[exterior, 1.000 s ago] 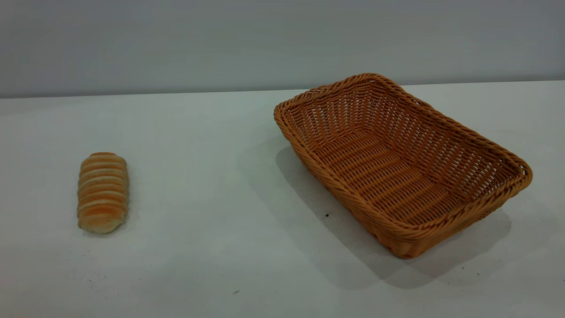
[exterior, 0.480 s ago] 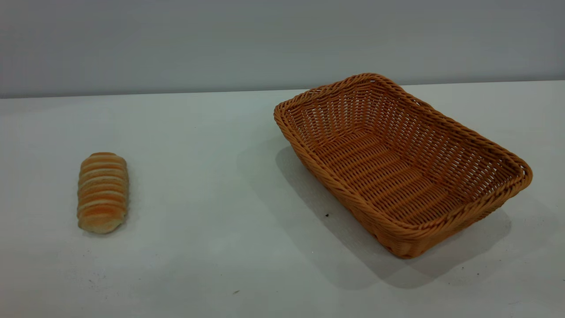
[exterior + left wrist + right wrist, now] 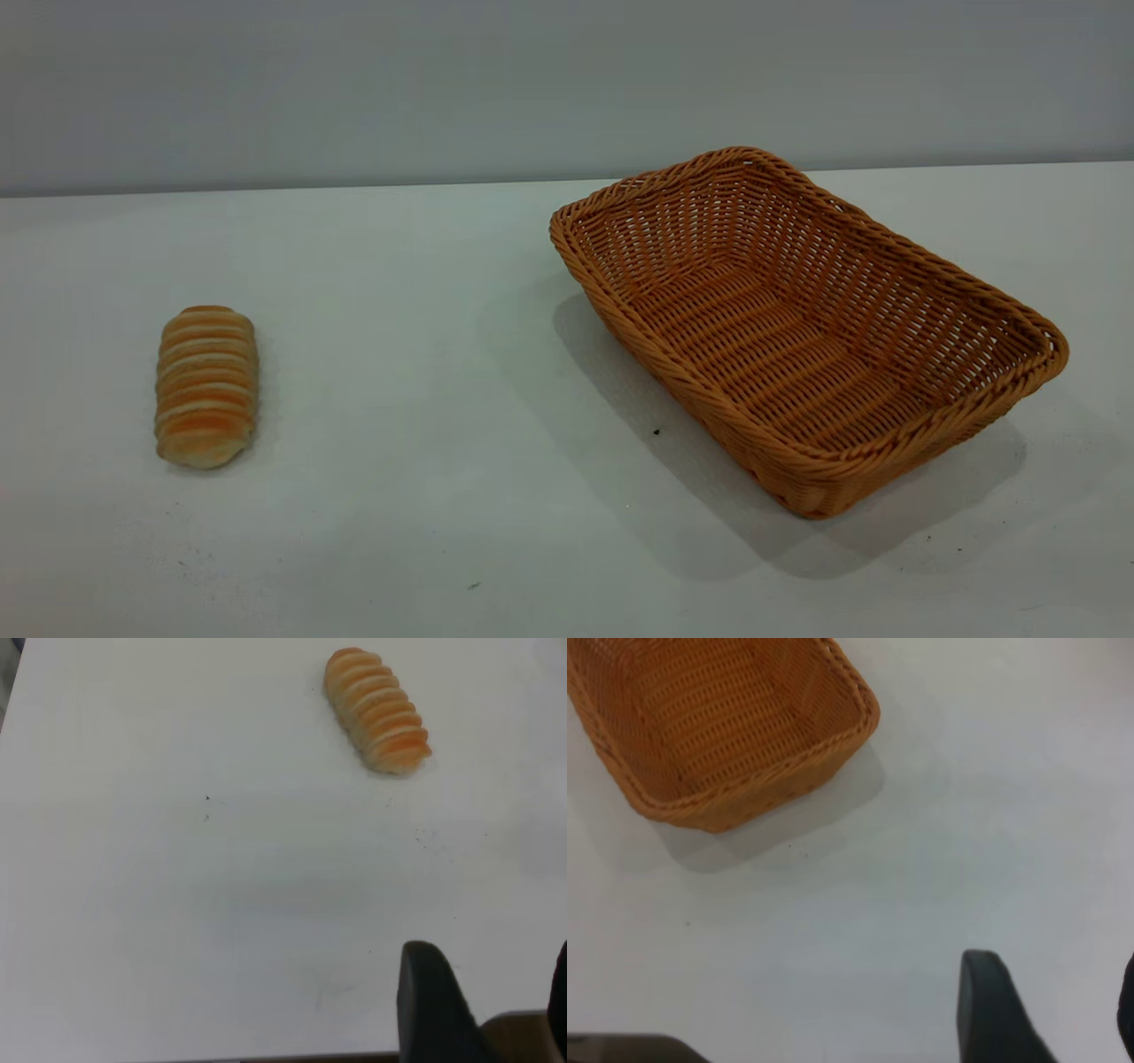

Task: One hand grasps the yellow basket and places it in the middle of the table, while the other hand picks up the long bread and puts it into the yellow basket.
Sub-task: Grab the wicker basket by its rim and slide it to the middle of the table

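The long bread [image 3: 206, 386], golden with pale stripes, lies alone on the left of the white table [image 3: 425, 399]. The yellow basket [image 3: 780, 337], woven and empty, sits on the right, turned at an angle. Neither gripper appears in the exterior view. In the left wrist view, my left gripper [image 3: 492, 983] hangs open above bare table, well short of the bread [image 3: 377, 711]. My right gripper [image 3: 1054, 992] is also open over bare table, apart from the basket [image 3: 718, 718]. Nothing is held between either pair of fingers.
A plain grey wall [image 3: 567, 89] runs behind the table's far edge. Bare tabletop lies between bread and basket, with a few tiny dark specks [image 3: 656, 431]. The table's near edge [image 3: 266, 1057] shows in the left wrist view.
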Robot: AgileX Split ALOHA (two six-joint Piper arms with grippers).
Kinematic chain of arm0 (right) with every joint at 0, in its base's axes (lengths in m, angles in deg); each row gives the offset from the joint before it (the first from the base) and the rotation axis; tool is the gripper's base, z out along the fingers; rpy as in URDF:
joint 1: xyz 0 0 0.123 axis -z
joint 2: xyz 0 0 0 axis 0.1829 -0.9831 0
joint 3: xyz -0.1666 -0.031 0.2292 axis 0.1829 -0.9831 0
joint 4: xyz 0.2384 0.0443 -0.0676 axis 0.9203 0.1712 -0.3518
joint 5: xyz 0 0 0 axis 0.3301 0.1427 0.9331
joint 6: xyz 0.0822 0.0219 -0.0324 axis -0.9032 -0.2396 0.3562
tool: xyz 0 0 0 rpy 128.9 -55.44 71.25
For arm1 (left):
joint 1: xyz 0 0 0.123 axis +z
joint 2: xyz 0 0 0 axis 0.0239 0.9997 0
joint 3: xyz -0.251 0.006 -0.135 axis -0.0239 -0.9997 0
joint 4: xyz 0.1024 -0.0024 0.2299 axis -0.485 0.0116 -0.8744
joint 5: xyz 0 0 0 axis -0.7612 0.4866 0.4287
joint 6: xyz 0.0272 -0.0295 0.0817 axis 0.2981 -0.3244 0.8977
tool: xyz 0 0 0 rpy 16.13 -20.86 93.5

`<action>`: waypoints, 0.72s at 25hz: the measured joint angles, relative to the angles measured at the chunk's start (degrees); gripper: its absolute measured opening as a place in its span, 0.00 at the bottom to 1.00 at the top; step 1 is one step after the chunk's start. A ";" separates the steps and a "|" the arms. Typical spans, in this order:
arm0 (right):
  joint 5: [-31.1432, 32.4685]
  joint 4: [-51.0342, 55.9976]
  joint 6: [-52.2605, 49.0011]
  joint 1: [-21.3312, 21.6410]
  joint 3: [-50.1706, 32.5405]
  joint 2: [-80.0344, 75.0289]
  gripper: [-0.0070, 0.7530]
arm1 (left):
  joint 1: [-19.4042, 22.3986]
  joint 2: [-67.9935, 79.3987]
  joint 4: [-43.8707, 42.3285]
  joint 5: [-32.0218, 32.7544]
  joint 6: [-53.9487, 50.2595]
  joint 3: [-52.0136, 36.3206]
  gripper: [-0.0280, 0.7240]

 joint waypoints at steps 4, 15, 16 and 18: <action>0.00 0.00 0.00 0.00 0.00 0.00 0.45 | 0.00 0.00 0.00 0.00 0.00 0.00 0.56; 0.00 0.00 0.00 0.00 0.00 0.00 0.45 | -0.09 0.00 0.00 0.04 -0.06 0.00 0.56; 0.00 0.00 0.00 0.00 0.00 0.00 0.45 | -0.29 0.00 0.44 0.04 -0.06 0.00 0.56; 0.00 0.00 0.00 0.00 0.00 0.00 0.45 | -0.95 0.00 1.14 0.04 -0.06 0.00 0.56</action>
